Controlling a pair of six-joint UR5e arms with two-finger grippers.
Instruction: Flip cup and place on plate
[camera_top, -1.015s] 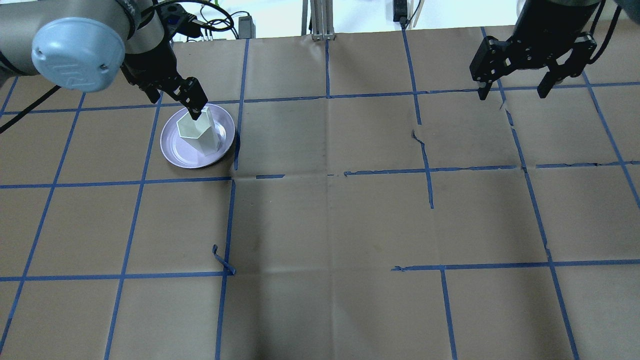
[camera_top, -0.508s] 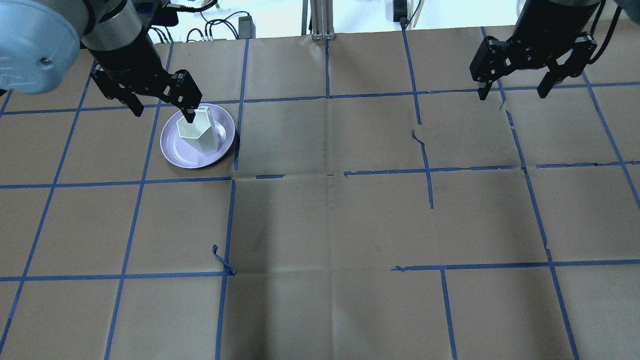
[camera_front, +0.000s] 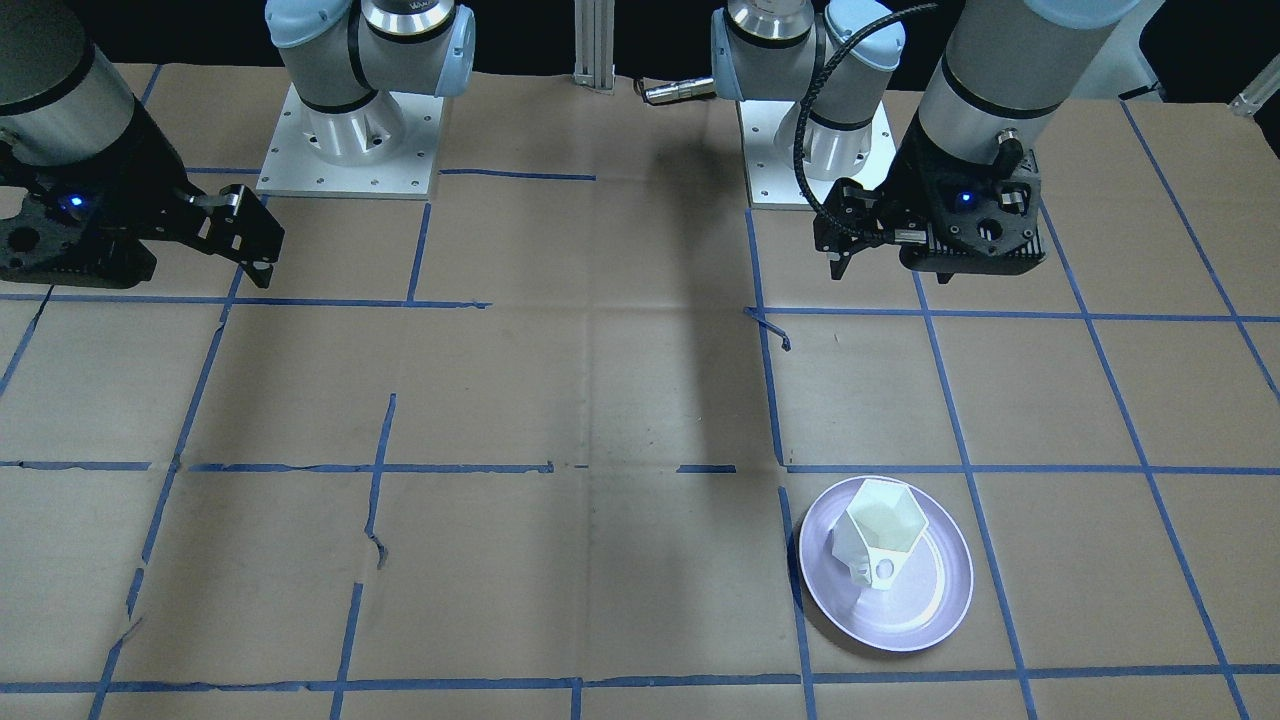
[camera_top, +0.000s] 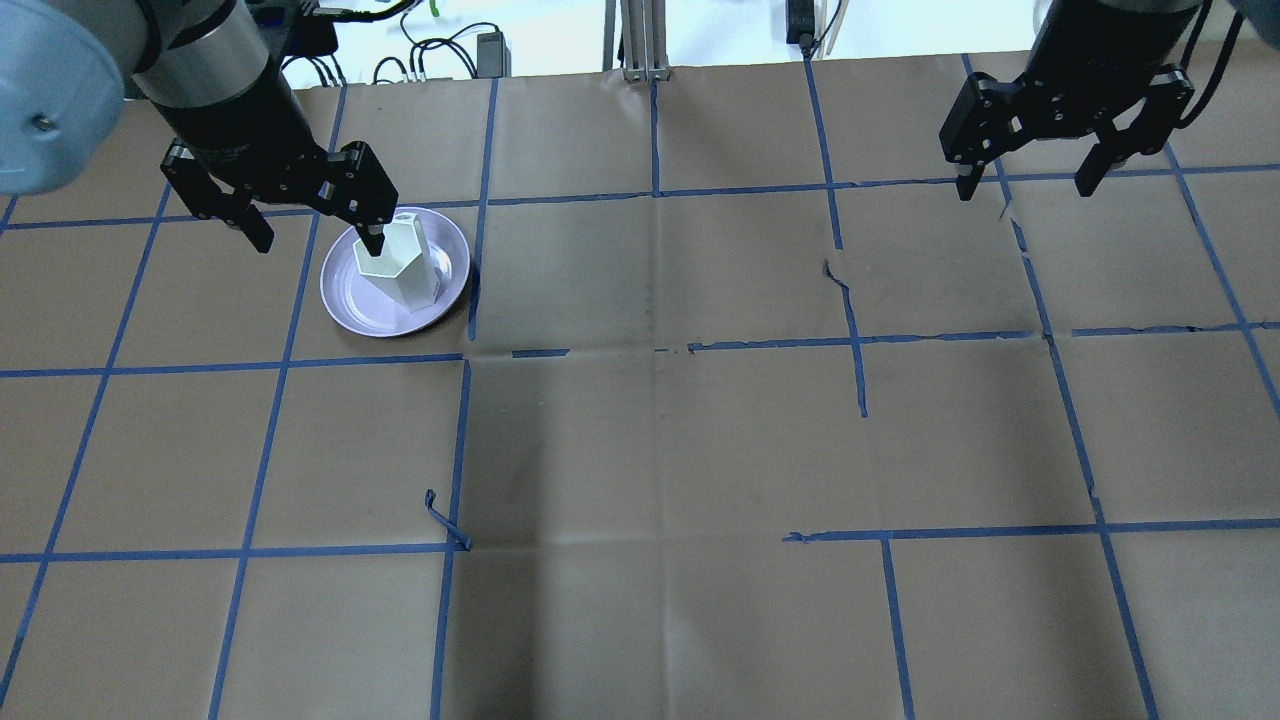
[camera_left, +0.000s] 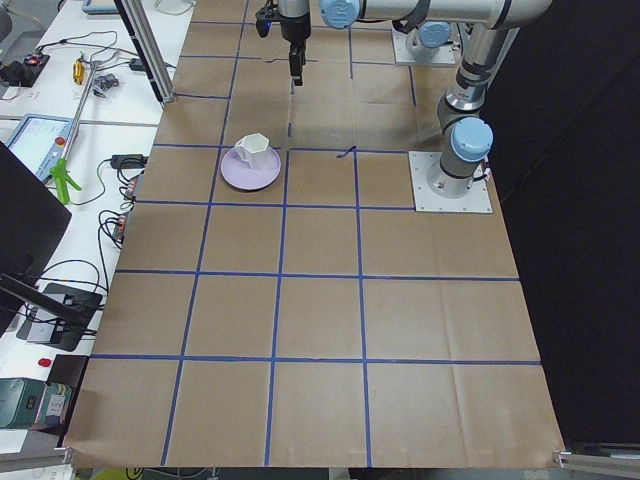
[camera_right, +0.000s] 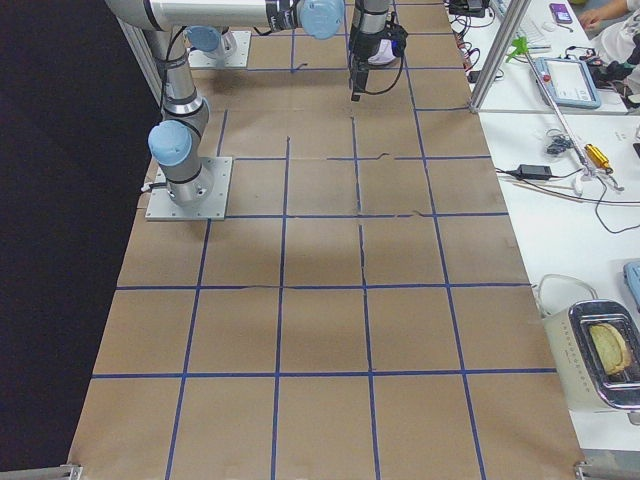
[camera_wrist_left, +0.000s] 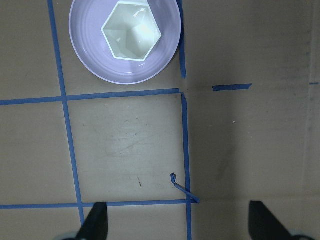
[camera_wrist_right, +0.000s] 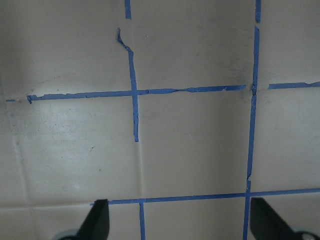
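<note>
Gaping wide, left claw well apart from cup upright on plate.

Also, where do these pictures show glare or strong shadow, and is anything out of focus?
Front-facing view: a dark shadow runs down the table; the plate glints near its rim. Overhead view: the background beyond the table is blown out white. Left wrist view: the cup is sharp, the left hand looks soft-edged.

Brown-papered, blue-taped table carries the plate.
</note>
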